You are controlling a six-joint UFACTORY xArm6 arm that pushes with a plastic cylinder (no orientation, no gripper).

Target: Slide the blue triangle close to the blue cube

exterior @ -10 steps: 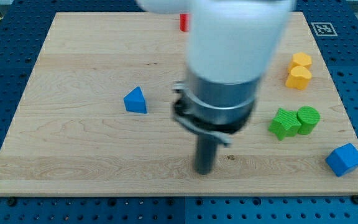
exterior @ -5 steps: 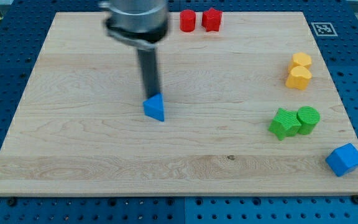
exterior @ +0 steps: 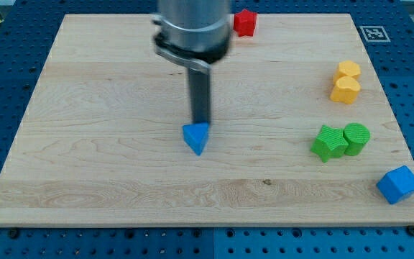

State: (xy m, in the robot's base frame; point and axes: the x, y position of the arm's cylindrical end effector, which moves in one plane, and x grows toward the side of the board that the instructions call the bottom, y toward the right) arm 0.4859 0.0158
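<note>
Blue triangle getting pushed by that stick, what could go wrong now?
My tip sits at the top edge of the blue triangle, a pointed shape, so it might spin or slip sideways off the tip. The blue cube lies far to the view's right near the board's bottom edge, and a hard shove could knock it off. The green blocks stand close to that path and might get bumped.

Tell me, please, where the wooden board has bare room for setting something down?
The widest bare patch is the wooden board's left side, left of the blue triangle and my tip. The bottom strip between triangle and blue cube is bare too. The right edge is crowded: yellow blocks, green blocks.
</note>
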